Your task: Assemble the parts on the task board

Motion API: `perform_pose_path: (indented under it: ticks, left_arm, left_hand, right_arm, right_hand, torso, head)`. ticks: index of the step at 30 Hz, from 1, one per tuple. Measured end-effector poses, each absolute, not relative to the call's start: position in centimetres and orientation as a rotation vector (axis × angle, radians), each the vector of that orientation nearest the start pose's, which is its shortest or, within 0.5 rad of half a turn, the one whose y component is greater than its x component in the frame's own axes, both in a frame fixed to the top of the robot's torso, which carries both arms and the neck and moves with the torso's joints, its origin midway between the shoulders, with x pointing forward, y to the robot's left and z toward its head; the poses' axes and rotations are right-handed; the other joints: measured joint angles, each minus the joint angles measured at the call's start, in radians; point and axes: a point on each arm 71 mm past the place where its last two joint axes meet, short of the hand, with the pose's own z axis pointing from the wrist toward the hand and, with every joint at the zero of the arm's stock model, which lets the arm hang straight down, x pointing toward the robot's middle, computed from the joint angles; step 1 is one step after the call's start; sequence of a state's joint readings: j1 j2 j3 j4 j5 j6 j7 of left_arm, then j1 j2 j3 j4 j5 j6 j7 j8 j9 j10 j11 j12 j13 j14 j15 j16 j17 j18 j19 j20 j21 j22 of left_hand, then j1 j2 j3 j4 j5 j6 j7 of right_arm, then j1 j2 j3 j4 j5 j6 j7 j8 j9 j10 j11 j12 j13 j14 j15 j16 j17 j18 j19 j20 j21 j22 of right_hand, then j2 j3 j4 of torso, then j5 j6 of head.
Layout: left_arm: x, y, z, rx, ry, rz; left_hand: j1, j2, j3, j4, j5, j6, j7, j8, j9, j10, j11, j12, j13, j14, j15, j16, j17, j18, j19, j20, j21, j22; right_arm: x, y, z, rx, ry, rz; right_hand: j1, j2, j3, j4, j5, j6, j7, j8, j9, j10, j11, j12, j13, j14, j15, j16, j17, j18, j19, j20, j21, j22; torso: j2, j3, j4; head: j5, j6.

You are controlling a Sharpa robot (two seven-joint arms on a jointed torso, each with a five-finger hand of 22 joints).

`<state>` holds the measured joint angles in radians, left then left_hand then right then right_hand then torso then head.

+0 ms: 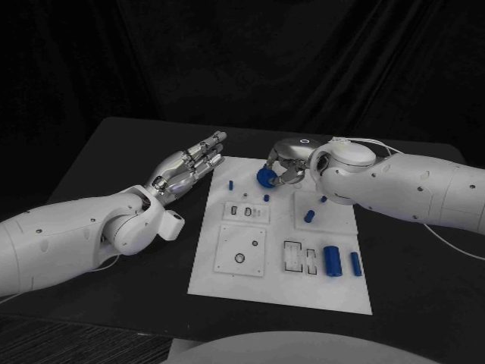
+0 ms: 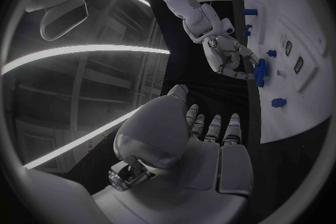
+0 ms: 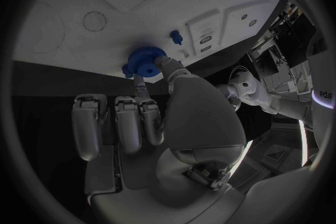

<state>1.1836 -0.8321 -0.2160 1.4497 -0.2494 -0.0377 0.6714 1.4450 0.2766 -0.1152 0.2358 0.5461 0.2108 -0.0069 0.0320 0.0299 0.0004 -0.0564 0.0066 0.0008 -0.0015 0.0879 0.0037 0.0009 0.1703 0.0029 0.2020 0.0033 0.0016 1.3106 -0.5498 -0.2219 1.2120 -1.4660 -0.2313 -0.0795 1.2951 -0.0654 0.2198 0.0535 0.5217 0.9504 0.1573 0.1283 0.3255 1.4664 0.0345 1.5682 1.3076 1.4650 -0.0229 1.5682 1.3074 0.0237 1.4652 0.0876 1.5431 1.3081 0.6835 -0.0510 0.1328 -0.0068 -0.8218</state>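
Note:
The white task board (image 1: 273, 284) lies in the middle of the black table. My right hand (image 1: 287, 164) hovers over the board's far end and pinches a blue gear (image 1: 267, 177) between thumb and a finger. The right wrist view shows the gear (image 3: 145, 61) at the fingertips of that hand (image 3: 161, 117), close above the board (image 3: 105, 0), near a small blue peg (image 3: 176, 38). My left hand (image 1: 188, 171) floats beside the board's far left corner, fingers stretched out and empty. The left wrist view shows its palm (image 2: 203, 140) and, across from it, the right hand (image 2: 231, 59) with the gear (image 2: 260, 71).
A thick blue cylinder (image 1: 332, 260) and a thinner one (image 1: 355, 263) lie on the board's near right part. Small blue pegs (image 1: 309, 216) (image 1: 230, 184) stand further back. Raised white inserts with slots (image 1: 244, 211) and holes (image 1: 239, 252) sit on the board's left half.

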Motion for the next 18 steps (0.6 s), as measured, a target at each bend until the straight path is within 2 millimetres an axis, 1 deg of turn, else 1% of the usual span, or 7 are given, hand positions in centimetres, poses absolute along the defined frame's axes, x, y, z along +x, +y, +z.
perform_pose_path:
  ticks: [4, 7, 9, 10, 12, 14, 18]
  left_arm:
    - [46.07, 20.83, -23.10, -0.694, 1.553, -1.773]
    - [46.08, 20.74, -23.11, -0.693, 1.554, -1.775]
    - [46.09, 20.67, -23.11, -0.693, 1.555, -1.776]
    - [46.09, 20.65, -23.12, -0.693, 1.555, -1.777]
    - [46.10, 20.61, -23.12, -0.692, 1.556, -1.777]
    - [46.10, 20.60, -23.12, -0.692, 1.556, -1.778]
    - [46.12, 20.62, -23.13, -0.692, 1.557, -1.778]
  left_hand:
    - [0.000, 0.000, 0.000, 0.000, 0.000, 0.000, 0.000, 0.000, 0.000, 0.000, 0.000, 0.000, 0.000, 0.000, 0.000, 0.000, 0.000, 0.000, 0.000, 0.000, 0.000, 0.000]
    - [0.000, 0.000, 0.000, 0.000, 0.000, 0.000, 0.000, 0.000, 0.000, 0.000, 0.000, 0.000, 0.000, 0.000, 0.000, 0.000, 0.000, 0.000, 0.000, 0.000, 0.000, 0.000]
    - [0.000, 0.000, 0.000, 0.000, 0.000, 0.000, 0.000, 0.000, 0.000, 0.000, 0.000, 0.000, 0.000, 0.000, 0.000, 0.000, 0.000, 0.000, 0.000, 0.000, 0.000, 0.000]
    - [0.000, 0.000, 0.000, 0.000, 0.000, 0.000, 0.000, 0.000, 0.000, 0.000, 0.000, 0.000, 0.000, 0.000, 0.000, 0.000, 0.000, 0.000, 0.000, 0.000, 0.000, 0.000]
    - [0.000, 0.000, 0.000, 0.000, 0.000, 0.000, 0.000, 0.000, 0.000, 0.000, 0.000, 0.000, 0.000, 0.000, 0.000, 0.000, 0.000, 0.000, 0.000, 0.000, 0.000, 0.000]
    - [0.000, 0.000, 0.000, 0.000, 0.000, 0.000, 0.000, 0.000, 0.000, 0.000, 0.000, 0.000, 0.000, 0.000, 0.000, 0.000, 0.000, 0.000, 0.000, 0.000, 0.000, 0.000]
    - [0.000, 0.000, 0.000, 0.000, 0.000, 0.000, 0.000, 0.000, 0.000, 0.000, 0.000, 0.000, 0.000, 0.000, 0.000, 0.000, 0.000, 0.000, 0.000, 0.000, 0.000, 0.000]
  right_arm:
    - [53.37, -13.73, -20.98, -0.369, 1.761, 0.540]
    - [53.40, -13.61, -20.98, -0.371, 1.761, 0.541]
    - [53.39, -13.51, -20.97, -0.372, 1.761, 0.543]
    - [53.39, -13.48, -20.97, -0.373, 1.760, 0.543]
    - [53.39, -13.43, -20.96, -0.374, 1.760, 0.545]
    - [53.38, -13.39, -20.95, -0.375, 1.759, 0.547]
    - [53.35, -13.26, -20.95, -0.378, 1.758, 0.551]
  right_hand:
    - [0.000, 0.000, 0.008, 0.000, -0.009, 0.005, 0.005, -0.018, 0.000, -0.001, 0.002, 0.000, 0.000, 0.001, 0.006, 0.000, 0.000, 0.000, 0.002, 0.002, -0.005, 0.000]
    - [0.000, 0.000, 0.013, 0.005, -0.036, 0.005, 0.005, -0.035, 0.001, -0.001, 0.002, 0.000, 0.000, 0.000, 0.007, 0.000, 0.000, 0.000, 0.001, 0.006, -0.005, 0.000]
    - [0.000, 0.000, 0.016, 0.008, -0.058, -0.002, -0.002, -0.045, 0.006, -0.001, 0.002, 0.000, 0.000, 0.000, 0.007, 0.000, 0.000, 0.000, 0.000, 0.007, -0.005, 0.000]
    - [0.000, 0.000, 0.019, 0.011, -0.068, -0.006, -0.006, -0.048, 0.025, -0.001, 0.002, 0.000, 0.000, 0.000, 0.007, 0.000, 0.000, 0.000, 0.000, 0.007, -0.005, 0.000]
    - [-0.003, -0.003, 0.018, 0.021, -0.086, -0.019, -0.019, -0.061, 0.029, -0.001, 0.002, 0.000, 0.000, 0.000, 0.007, 0.000, 0.000, 0.000, 0.000, 0.007, -0.005, 0.000]
    - [-0.009, -0.003, 0.017, 0.024, -0.098, -0.032, -0.035, -0.064, 0.015, -0.001, 0.001, 0.000, 0.000, 0.000, 0.007, 0.000, 0.000, 0.000, 0.000, 0.007, -0.005, 0.000]
    - [-0.014, -0.003, 0.022, 0.028, -0.105, -0.085, -0.043, -0.063, -0.011, -0.001, 0.001, 0.000, 0.000, 0.000, 0.007, 0.000, 0.000, 0.000, 0.000, 0.007, -0.010, 0.000]
  torso:
    - [0.000, -0.0003, -0.0006]
    - [0.000, -0.0010, -0.0013]
    - [0.000, -0.0013, -0.0023]
    - [0.000, -0.0016, -0.0024]
    - [0.000, -0.0018, -0.0027]
    - [-0.001, -0.0018, -0.0027]
    - [-0.001, -0.0018, -0.0026]
  head:
    - [0.002, 0.000]
    - [0.002, -0.002]
    - [0.002, -0.003]
    - [0.002, -0.003]
    - [0.003, -0.003]
    - [0.003, -0.002]
    - [0.003, -0.002]
